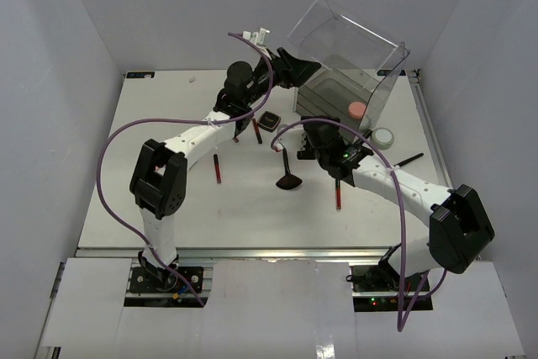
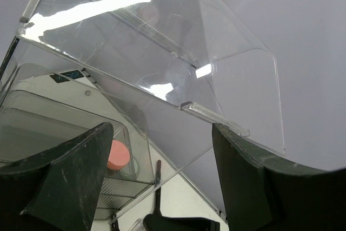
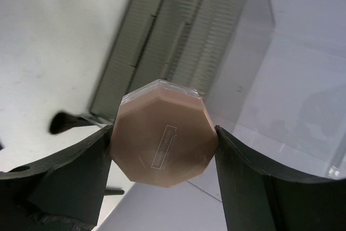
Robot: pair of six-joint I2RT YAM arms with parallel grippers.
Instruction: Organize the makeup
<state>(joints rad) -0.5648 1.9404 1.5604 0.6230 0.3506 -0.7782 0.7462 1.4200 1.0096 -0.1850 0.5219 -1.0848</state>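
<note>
Gripping a pink puff by its edges, right jaws wide, flat face toward the wrist, boxed print unreadable, left jaws gaping below clear lid.

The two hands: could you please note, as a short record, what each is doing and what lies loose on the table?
left hand: open, up at the raised lid of the clear box; contact unclear
right hand: closed on the pink octagonal puff, near the clear box
loose on table: fan brush, black compact, red pencil
</note>
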